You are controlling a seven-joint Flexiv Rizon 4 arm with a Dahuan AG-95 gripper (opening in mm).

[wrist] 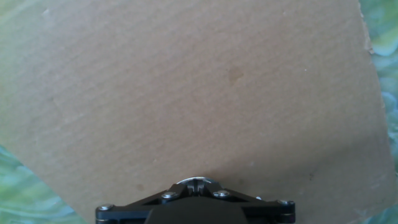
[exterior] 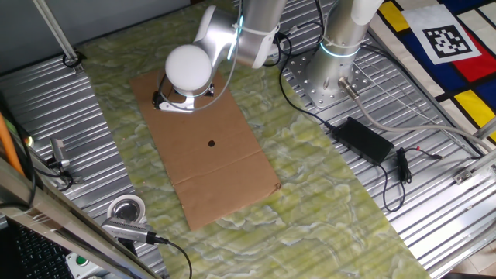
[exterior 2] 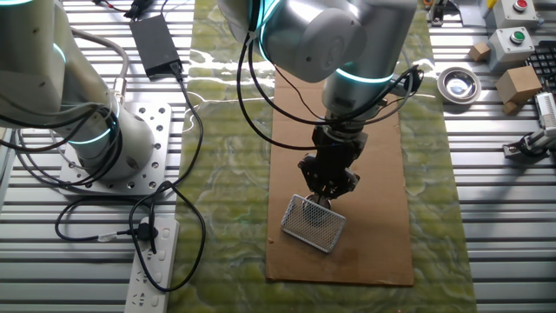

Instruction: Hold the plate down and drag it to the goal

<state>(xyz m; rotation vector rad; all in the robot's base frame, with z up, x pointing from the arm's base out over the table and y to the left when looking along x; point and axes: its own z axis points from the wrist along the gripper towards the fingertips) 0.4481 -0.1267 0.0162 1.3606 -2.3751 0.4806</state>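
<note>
The gripper (exterior 2: 328,196) pressed on the plate (exterior 2: 314,223) on the cardboard (exterior 2: 373,226); its grasp state was unclear.

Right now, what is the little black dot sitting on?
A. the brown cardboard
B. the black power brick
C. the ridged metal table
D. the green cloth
A: the black dot lies on the brown cardboard sheet, well inside its edges.
</note>
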